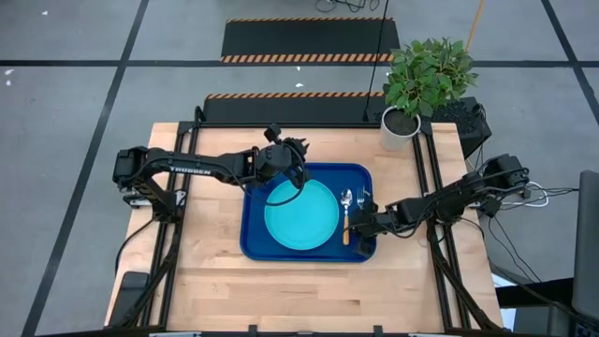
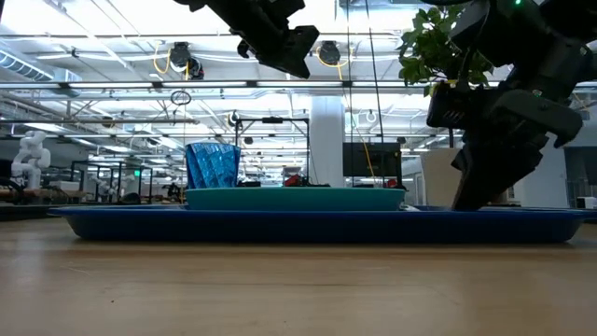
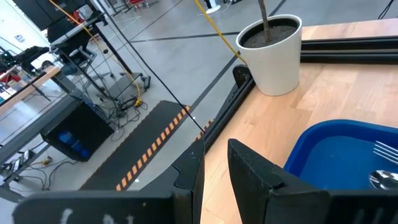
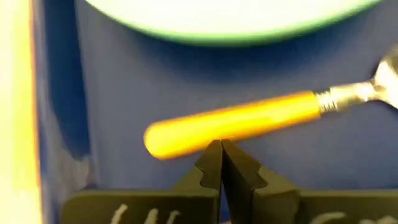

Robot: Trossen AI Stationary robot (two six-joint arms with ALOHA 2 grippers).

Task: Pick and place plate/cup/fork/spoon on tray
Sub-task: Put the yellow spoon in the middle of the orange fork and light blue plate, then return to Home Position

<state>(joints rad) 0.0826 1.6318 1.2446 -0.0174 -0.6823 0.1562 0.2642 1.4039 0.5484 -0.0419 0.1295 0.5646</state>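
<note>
The dark blue tray (image 1: pixel 257 239) lies mid-table with the cyan plate (image 1: pixel 301 215) on it. The spoon (image 1: pixel 346 201) and the fork (image 1: pixel 363 197) lie on the tray right of the plate, heads toward the far edge. The blue cup (image 2: pixel 213 165) stands on the tray behind the plate's left part; in the high view my left arm hides it. My left gripper (image 3: pixel 214 171) is slightly open and empty, high above the middle of the tray's far edge. My right gripper (image 4: pixel 221 152) is shut, low over the tray's near right corner (image 1: pixel 360 225). My right gripper's shut fingertips (image 4: pixel 211 158) stand just at the right side of the spoon's orange handle (image 4: pixel 236 127), toward its free end, and point slanting down toward the table's left. I cannot tell whether they touch it. The handle lies flat on the tray floor.
A white pot with a green plant (image 1: pixel 401 126) stands at the table's far right corner, also in the left wrist view (image 3: pixel 270 53). Bare wood shows left of the tray and along the near edge (image 1: pixel 309 290).
</note>
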